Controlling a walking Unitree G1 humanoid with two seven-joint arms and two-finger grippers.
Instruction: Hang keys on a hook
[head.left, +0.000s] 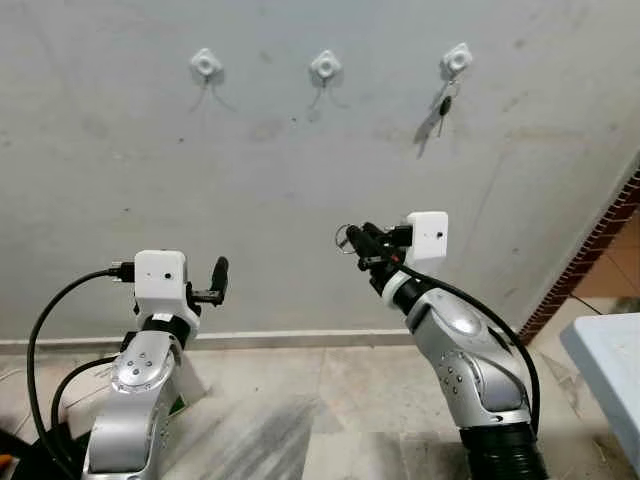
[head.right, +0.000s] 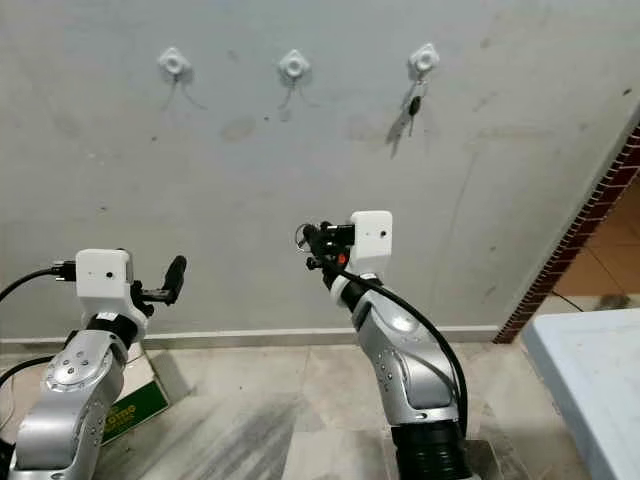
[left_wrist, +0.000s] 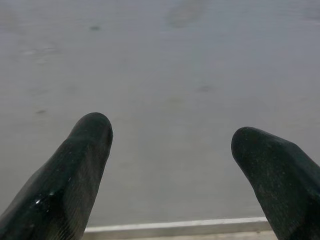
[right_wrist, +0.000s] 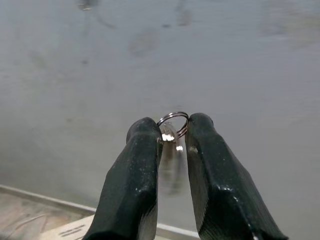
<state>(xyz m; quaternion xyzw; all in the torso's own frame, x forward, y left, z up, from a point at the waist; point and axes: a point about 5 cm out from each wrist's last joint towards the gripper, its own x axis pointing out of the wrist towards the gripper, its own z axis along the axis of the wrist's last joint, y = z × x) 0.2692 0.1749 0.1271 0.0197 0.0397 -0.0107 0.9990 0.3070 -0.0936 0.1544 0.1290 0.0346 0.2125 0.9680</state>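
grey plaster wall (head.left: 300, 180) is facing me, with three white hooks in a row across the top of the frame. my right gripper (right_wrist: 171, 140) is pinching the keys (right_wrist: 172, 131) between narrow fingers, the steel ring poking out past the tips and the key body lying back along the fingers. the left hook (head.left: 205, 65) and middle hook (head.left: 325, 67) are standing bare; the right hook (head.left: 456, 60) is already carrying another key set (head.left: 438, 113) that is dangling straight down. the middle hook is lying up and slightly left of my ring in the head view, well apart, and my right arm is nearer to it, so i am judging a lift toward it. my left gripper (left_wrist: 170, 165) is spreading wide, holding nothing, at lower left.
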